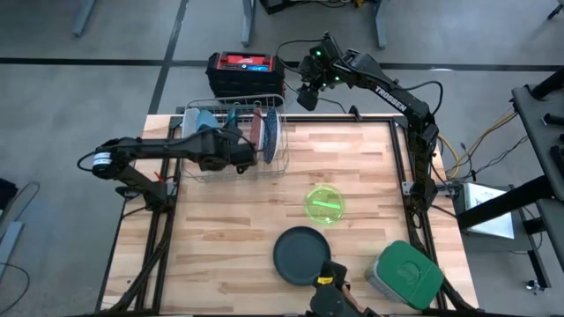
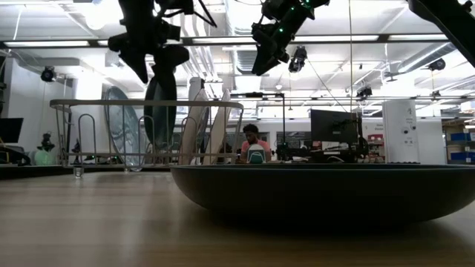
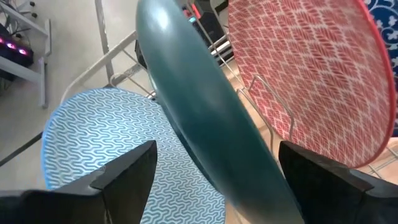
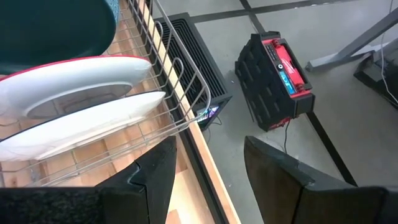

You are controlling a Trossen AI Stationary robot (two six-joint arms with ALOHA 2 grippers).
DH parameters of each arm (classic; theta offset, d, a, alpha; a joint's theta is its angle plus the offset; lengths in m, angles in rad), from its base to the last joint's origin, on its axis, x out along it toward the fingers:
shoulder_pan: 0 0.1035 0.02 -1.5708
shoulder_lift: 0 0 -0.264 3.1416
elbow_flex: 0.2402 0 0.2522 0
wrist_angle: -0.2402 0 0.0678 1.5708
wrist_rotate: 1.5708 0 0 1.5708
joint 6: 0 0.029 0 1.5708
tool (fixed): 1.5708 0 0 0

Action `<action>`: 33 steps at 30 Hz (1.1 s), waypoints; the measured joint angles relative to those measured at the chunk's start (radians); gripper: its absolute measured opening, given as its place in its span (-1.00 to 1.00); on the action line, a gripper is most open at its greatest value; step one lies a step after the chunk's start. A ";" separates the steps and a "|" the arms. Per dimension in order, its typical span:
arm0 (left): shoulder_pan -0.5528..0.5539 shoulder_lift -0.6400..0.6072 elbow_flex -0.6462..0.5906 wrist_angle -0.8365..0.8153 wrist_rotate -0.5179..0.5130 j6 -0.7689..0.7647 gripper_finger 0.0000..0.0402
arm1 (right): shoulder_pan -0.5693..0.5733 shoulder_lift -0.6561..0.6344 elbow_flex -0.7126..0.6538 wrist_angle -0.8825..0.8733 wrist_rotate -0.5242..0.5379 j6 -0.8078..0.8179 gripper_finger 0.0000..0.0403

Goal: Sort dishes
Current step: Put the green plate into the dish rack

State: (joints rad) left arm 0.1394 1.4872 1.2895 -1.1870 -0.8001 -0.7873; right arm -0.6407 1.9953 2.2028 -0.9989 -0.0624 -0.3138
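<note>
Looking down from the high view, the left gripper [image 1: 240, 151] reaches over the rack [image 1: 231, 136] at the table's far left, fingers apart around a teal plate [image 1: 231, 123] standing on edge there. A red plate [image 1: 257, 129] and a blue-rimmed plate [image 1: 273, 132] stand in slots beside it. Near the middle lies a lime bowl [image 1: 324, 202], and nearer the front edge a dark plate [image 1: 301, 254]. The green-lidded box [image 1: 406, 274] sits at the front right corner. The right gripper [image 1: 307, 95] hangs beyond the far edge, above the floor near a black battery pack [image 1: 245, 72]. White lettering on the right arm reads TROSSEN.

At table height, the dark plate [image 2: 319, 191] fills the foreground, and the rack [image 2: 148, 133] stands behind with the left gripper [image 2: 152, 52] above it.

The left wrist view shows the teal plate [image 3: 205, 118] between the spread fingers [image 3: 124, 180], not clamped. A light blue patterned plate [image 3: 99, 143] stands on one side, the red plate [image 3: 311, 81] on the other.

The right wrist view shows that gripper's fingers [image 4: 149, 180] parted and empty, the rack [image 4: 174, 81] and battery pack [image 4: 277, 81] beyond; the pack's label is unreadable.

These dishes look stiff, glossy and likely slippery, possibly breakable. A firm pinch across the rim, lifting straight up out of the slot, seems safest.
</note>
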 joint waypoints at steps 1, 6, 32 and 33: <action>0.000 0.000 0.007 -0.009 0.000 0.003 0.62 | 0.000 0.000 0.000 0.000 0.000 0.000 -0.11; 0.000 0.000 0.041 -0.052 0.000 0.011 0.62 | 0.000 0.000 0.000 0.000 0.000 0.000 -0.11; 0.000 0.000 0.132 -0.121 -0.003 0.104 0.62 | -0.001 0.000 -0.036 -0.001 -0.001 -0.001 -0.11; 0.000 0.000 0.121 -0.115 0.010 0.104 0.62 | -0.001 0.000 -0.043 0.000 -0.001 -0.001 -0.11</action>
State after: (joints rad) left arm 0.1394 1.4868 1.4105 -1.3017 -0.7897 -0.6836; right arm -0.6415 1.9953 2.1603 -0.9990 -0.0631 -0.3145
